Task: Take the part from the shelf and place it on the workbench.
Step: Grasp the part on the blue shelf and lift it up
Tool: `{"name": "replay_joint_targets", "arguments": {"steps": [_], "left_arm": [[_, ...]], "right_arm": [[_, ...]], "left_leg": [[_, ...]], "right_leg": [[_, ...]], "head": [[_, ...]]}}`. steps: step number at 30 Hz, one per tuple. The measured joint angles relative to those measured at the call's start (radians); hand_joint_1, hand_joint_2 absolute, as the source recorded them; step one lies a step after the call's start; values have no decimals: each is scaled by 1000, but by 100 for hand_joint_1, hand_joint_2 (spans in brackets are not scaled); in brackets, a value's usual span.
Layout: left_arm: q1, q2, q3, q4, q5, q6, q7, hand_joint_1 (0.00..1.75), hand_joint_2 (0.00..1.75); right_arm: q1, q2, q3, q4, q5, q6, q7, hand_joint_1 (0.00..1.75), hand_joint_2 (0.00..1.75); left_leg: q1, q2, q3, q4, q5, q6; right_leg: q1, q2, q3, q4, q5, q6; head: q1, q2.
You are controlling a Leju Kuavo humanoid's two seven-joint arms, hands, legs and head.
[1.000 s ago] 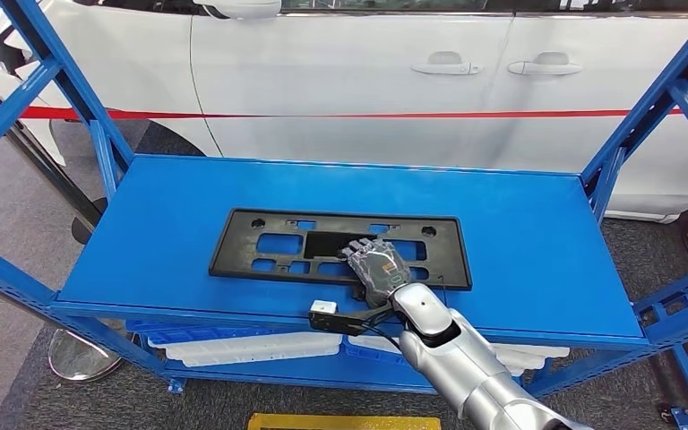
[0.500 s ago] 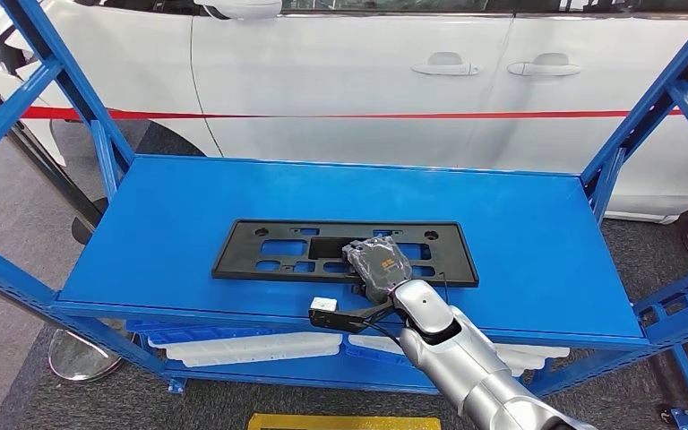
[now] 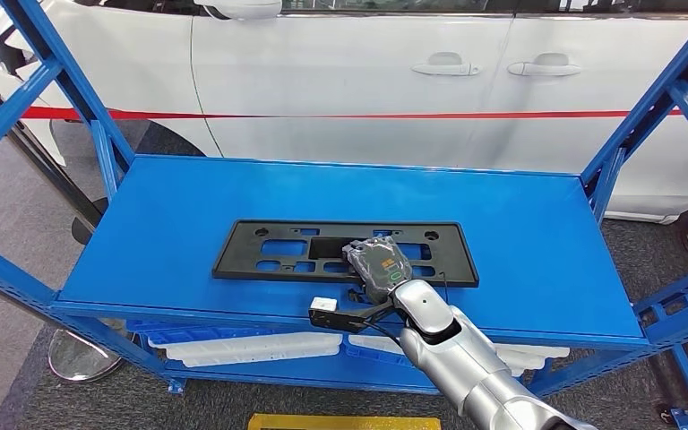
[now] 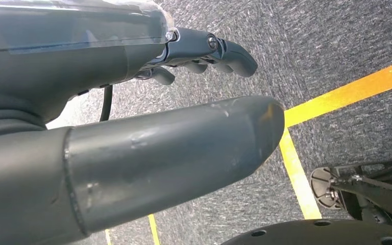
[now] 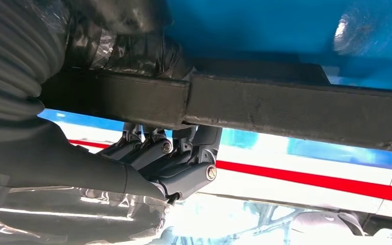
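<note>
Fingers point(image 5: 171, 163) curled through a cut-out of the black plastic part point(image 3: 260, 251), clamping its near bar against the thumb, as seen from the right wrist. Right hand point(image 3: 378, 266) closed over the front edge, palm down, holding firm. Compared with a second ago: fingers no longer stretched flat on top but tucked under, and the part nudged a touch to the right on the blue shelf point(image 3: 537, 242). No shift in the last half second, so probably grip secured, lift not yet begun. Part flat on the shelf deck, near its front middle. Left hand point(image 4: 132, 127) hanging by the carpeted floor point(image 4: 337, 46), fingers loosely bent, holding nothing. Next by the look of it: raise and carry toward the workbench.
</note>
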Motion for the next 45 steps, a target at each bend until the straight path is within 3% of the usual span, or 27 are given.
{"name": "replay_joint_targets", "arguments": {"steps": [4, 5, 6, 8, 9, 10, 16, 20, 24, 28, 34, 39, 43, 45], "left_arm": [[-1, 0, -1, 0, 7, -1, -6, 0, 0], [-2, 0, -2, 0, 9, -3, -6, 0, 44], [-2, 0, -3, 0, 12, -5, -7, 0, 44], [-3, 0, -4, 0, 21, -9, -9, 0, 131], [-3, 0, -5, 0, 29, -9, -15, 0, 131], [-3, 0, -5, 0, 38, -8, -25, 0, 175], [-2, 1, -3, 0, 89, -43, -49, 0, 175], [-2, 2, -1, 0, 101, -31, -34, 0, 175], [-2, 2, -1, 0, 115, -11, -32, 0, 175], [-3, 2, -1, 0, 123, -9, -36, 0, 175], [-3, 2, -1, 0, 124, -7, -35, 0, 175], [-4, 3, -9, 0, 120, 11, -23, 0, 175], [-5, 4, -20, 0, 121, 21, -26, 0, 175], [-7, 4, -27, 0, 121, 23, -38, 0, 175]], "right_arm": [[-1, 0, 0, -7, 0, 4, -5, 175, 175], [0, 0, 0, -10, 0, 7, -4, 175, 175], [0, 0, 0, -14, 0, 10, -4, 175, 175], [1, 0, 0, -21, 0, 14, 0, 175, 175], [2, 0, 0, -23, -1, 13, 2, 175, 175], [3, -1, 0, -24, -1, 10, 4, 175, 175], [9, -5, -3, -34, -8, -7, -4, 175, 175], [29, -16, -5, -68, 13, -80, -6, 175, 175], [68, -42, -19, -181, 42, -133, 0, 175, 175], [98, -65, -32, -317, 60, -115, 17, 175, 175], [121, -82, -38, -404, 66, -116, 18, 175, 175], [146, -102, -48, -488, 109, -192, 3, 175, 175], [167, -128, -58, -566, 154, -229, 3, 175, 175], [176, -143, -66, -592, 165, -245, 3, 175, 175]], "left_leg": [[0, 0, 0, 0, 0, 0], [0, 0, 0, 0, 0, 0], [0, 0, 0, 0, 0, 0], [0, 0, 0, 0, 0, 0], [0, 0, 0, 0, 0, 0], [0, 0, 0, 0, 0, 0], [0, 0, 0, 0, 0, 0], [0, 0, -1, 1, 0, 0], [0, 0, -3, 1, 0, 0], [0, 0, -4, 1, 0, 0], [-1, 0, -6, 3, 0, 0], [-2, -1, -17, 13, 0, 0], [0, 4, -21, 13, 10, 11], [5, 15, -23, 1, 23, 24]], "right_leg": [[0, 0, 0, 0, 0, 0], [0, 0, 0, 0, 0, 0], [0, 0, 0, 0, 0, 0], [0, 0, 0, 0, 0, 0], [0, 0, 0, 0, 0, 0], [0, 0, 0, 0, 0, 0], [0, 0, 0, 0, 0, 0], [0, 0, -1, 0, 0, 0], [0, 0, -3, 0, 0, 0], [0, 0, -5, 0, 0, 0], [-1, 0, -6, -1, 1, 1], [-4, 0, -13, 0, 4, 4], [-6, 4, -17, -1, 11, 16], [-1, -25, -30, 26, -15, 20]], "head": [[0, 0], [0, 0], [0, 0], [0, 0], [0, 0], [0, 0], [0, 0], [0, 0], [0, 0], [0, 0], [0, 0], [0, 0], [0, 0], [1, 0]]}}
